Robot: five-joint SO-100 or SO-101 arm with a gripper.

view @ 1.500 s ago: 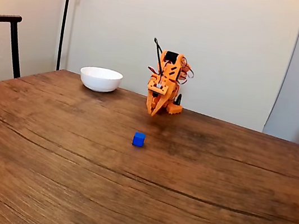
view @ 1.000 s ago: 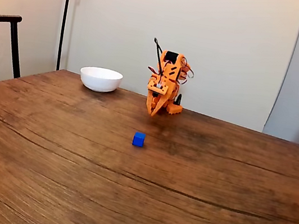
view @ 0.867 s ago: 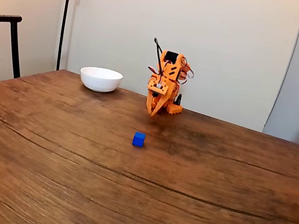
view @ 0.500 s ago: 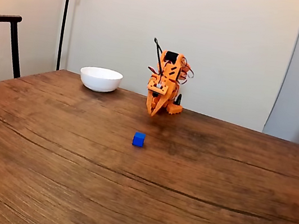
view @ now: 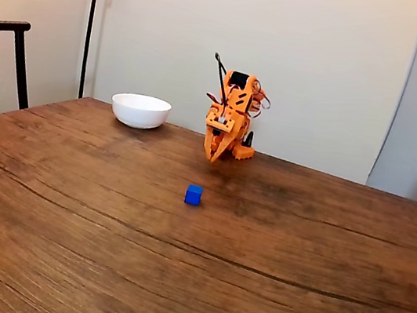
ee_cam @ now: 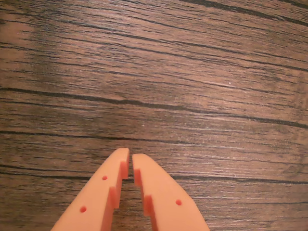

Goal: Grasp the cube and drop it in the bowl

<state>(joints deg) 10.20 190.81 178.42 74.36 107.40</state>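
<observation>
- A wide stretch of bare wooden table (view: 96, 266) is seen in the foreground of the fixed view; its left edge runs diagonally towards the far left corner, and the far edge lies along the wall.
- The cube (view: 194, 194) is set on the table near the middle, well apart from every edge; open wood is left all around it.
- The gripper (view: 213, 156) is held beyond the cube, tips pointed down just above the table; in the wrist view the gripper (ee_cam: 130, 159) is shown almost closed, a thin slit left between the fingertips, nothing held.
- The bowl (view: 140, 111) is placed far left near the table's far edge, well apart from the cube; its inside cannot be seen.
- A dark chair (view: 1, 60) is seen past the left edge.
</observation>
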